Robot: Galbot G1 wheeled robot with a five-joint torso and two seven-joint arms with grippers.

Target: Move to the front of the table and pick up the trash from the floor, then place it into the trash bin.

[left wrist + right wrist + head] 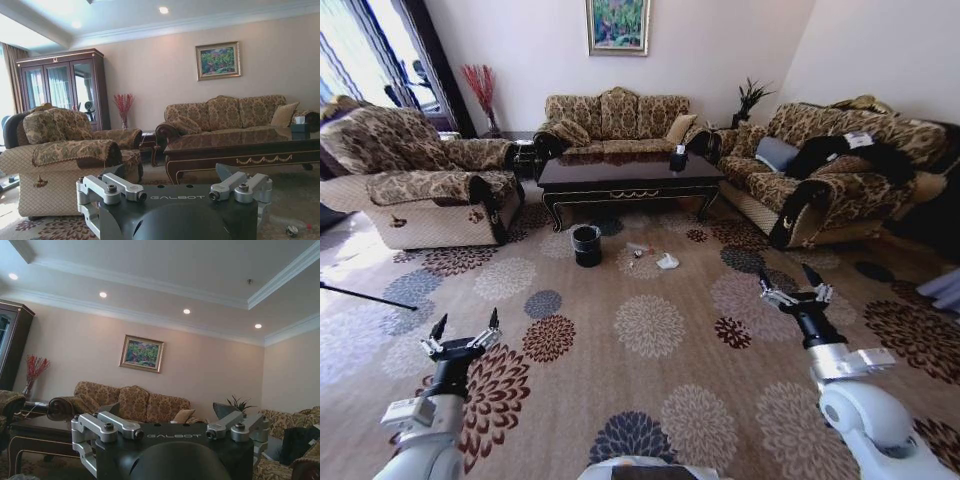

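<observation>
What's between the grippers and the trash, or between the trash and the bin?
Nothing visible. Open carpet lies between the left gripper, the right gripper and the trash in front of the table. The bin stands on the floor just beside the trash, on the robot's left, with bare floor between them.

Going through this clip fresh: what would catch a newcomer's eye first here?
Probably the two open grippers held low over the flowered carpet, the left gripper and right gripper both empty and well short of the work. Beyond them, the dark coffee table sits among the sofas, with the black trash bin and scattered trash on the floor before it.
</observation>
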